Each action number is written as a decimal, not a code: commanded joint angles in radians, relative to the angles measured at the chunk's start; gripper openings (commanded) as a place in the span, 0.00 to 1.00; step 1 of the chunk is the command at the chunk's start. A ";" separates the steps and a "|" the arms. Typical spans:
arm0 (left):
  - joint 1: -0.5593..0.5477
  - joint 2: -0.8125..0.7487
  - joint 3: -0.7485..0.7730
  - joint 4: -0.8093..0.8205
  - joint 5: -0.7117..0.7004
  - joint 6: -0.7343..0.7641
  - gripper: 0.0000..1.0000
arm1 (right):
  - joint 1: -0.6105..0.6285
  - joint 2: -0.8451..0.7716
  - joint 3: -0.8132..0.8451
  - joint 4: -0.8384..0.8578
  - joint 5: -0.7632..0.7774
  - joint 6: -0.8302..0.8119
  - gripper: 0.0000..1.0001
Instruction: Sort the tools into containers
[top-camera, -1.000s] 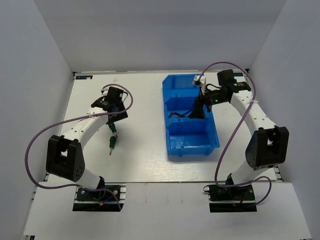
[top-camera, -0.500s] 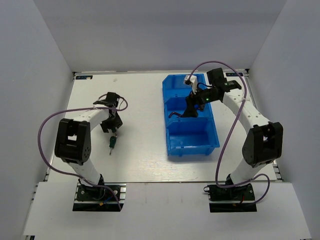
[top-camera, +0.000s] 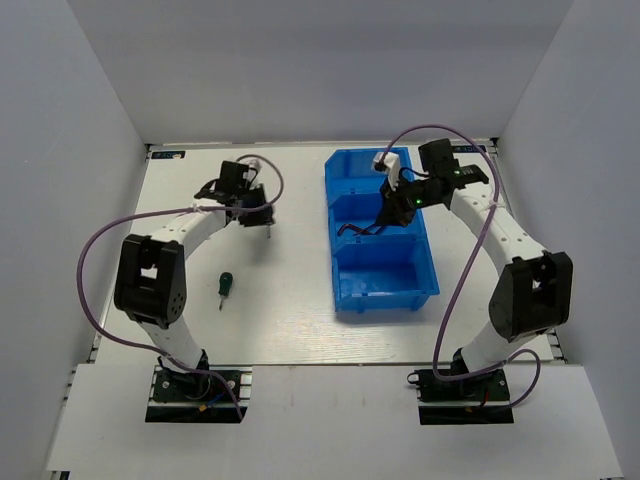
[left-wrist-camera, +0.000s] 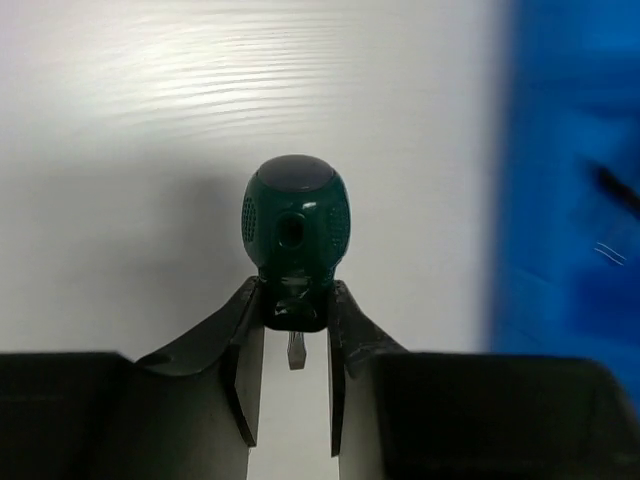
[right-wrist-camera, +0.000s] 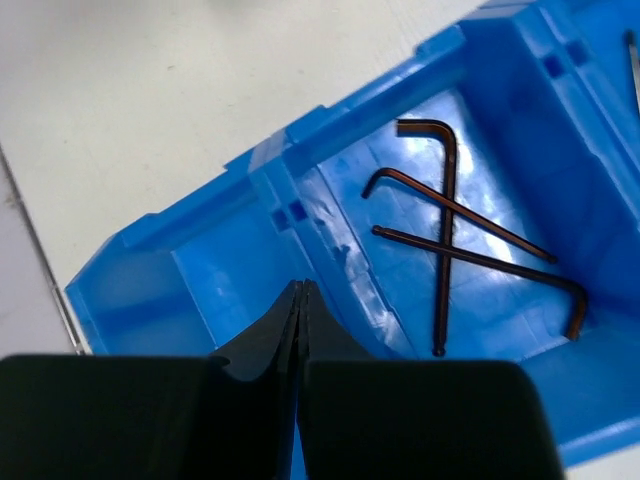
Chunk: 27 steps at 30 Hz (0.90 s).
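My left gripper (left-wrist-camera: 295, 295) is shut on the dark green handle of a short screwdriver (left-wrist-camera: 295, 225), whose flat tip shows between the fingers. In the top view the left gripper (top-camera: 260, 212) hovers over the table, left of the blue three-compartment bin (top-camera: 330, 205). A second green-handled screwdriver (top-camera: 224, 285) lies on the table nearer the arm bases. My right gripper (right-wrist-camera: 302, 292) is shut with nothing in it, over the bin (right-wrist-camera: 300, 160). Three dark L-shaped hex keys (right-wrist-camera: 445, 230) lie crossed in one compartment; in the top view the hex keys (top-camera: 350, 230) lie in the middle one.
Purple cables (top-camera: 100, 240) loop along both arms. White walls close in the table on the left, back and right. The bin's near compartment (top-camera: 385, 275) holds nothing that I can see.
The left gripper closed on a green screwdriver and carried it back and right, away from the other one. The right gripper shut with nothing in it over the bin and shifted slightly.
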 joint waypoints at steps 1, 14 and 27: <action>-0.074 0.008 0.086 0.276 0.668 0.148 0.00 | -0.018 -0.048 -0.008 0.058 0.078 0.055 0.00; -0.315 -0.022 0.048 0.350 1.003 0.388 0.00 | -0.139 -0.099 -0.033 0.155 0.132 0.088 0.00; -0.429 0.107 0.149 0.170 0.819 0.446 0.61 | -0.150 -0.097 0.036 0.067 -0.205 -0.043 0.91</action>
